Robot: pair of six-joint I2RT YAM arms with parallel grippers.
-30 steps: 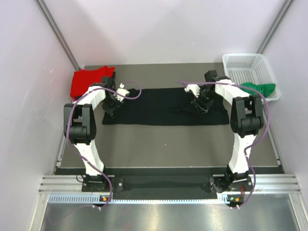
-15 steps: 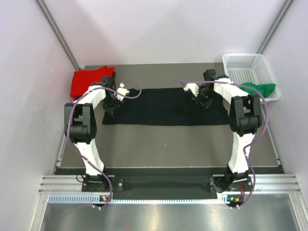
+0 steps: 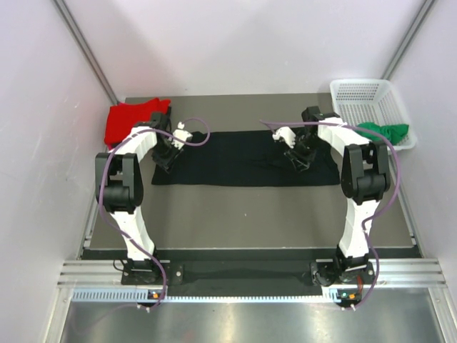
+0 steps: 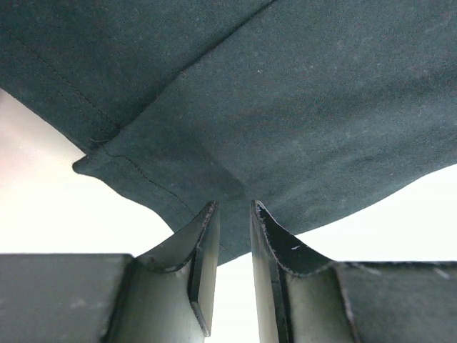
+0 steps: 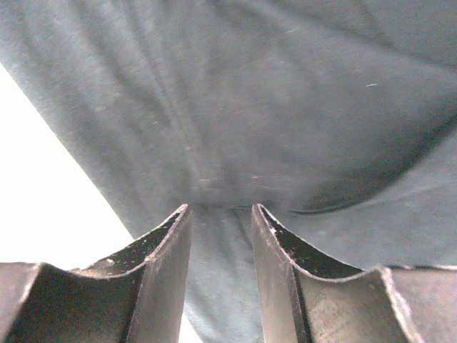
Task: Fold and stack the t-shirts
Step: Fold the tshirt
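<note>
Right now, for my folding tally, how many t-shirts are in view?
3. The black t-shirt lies spread mid-table; the red t-shirt is folded at the far left corner; the green t-shirt sits at the white mesh basket's near end, far right. Others may be hidden.

From above, the fingertips of the left end effector (image 4: 233, 207) and right end effector (image 5: 220, 209) can be seen. Both wrist views crop the black t-shirt (image 4: 285, 107); the worktop (image 4: 43, 182) behind is washed out.
</note>
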